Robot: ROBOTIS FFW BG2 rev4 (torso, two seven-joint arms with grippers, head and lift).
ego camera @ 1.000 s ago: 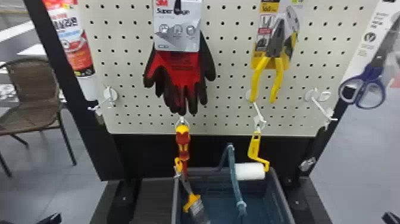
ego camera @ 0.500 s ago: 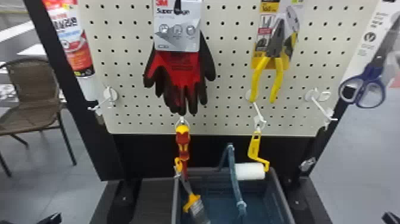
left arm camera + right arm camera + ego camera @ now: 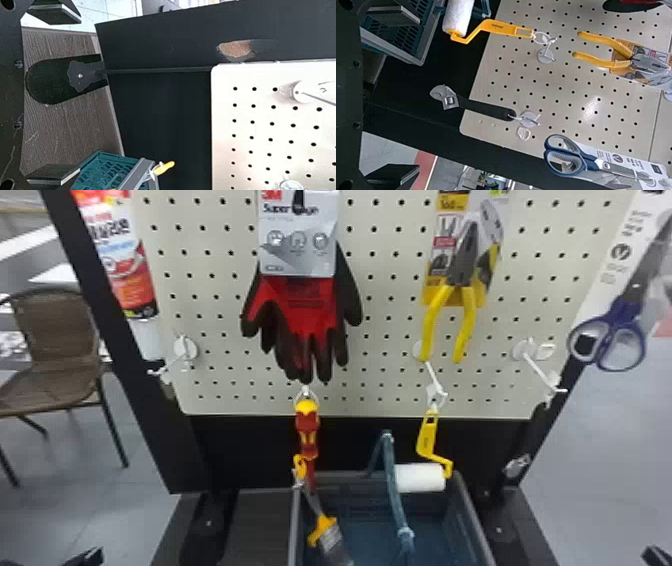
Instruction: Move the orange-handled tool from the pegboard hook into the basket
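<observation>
My left pincer (image 3: 84, 558) and my right pincer (image 3: 657, 556) stood released, fingers apart, while the orange-handled brush (image 3: 325, 526) leaned in the basket (image 3: 473, 520) and the yellow-orange roller (image 3: 427, 439) hung from its pegboard hook (image 3: 434, 378).

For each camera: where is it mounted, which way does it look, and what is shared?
Head view: on the head, looking forward and down at the pegboard and basket; a dark tip of each arm shows at the bottom corners.
Left wrist view: on the left wrist, past the open left end effector toward the pegboard's lower left corner and basket edge.
Right wrist view: on the right wrist, past the open right end effector toward the wrench and pegboard's right side.
Head and right wrist views share roller, pliers and scissors.
</observation>
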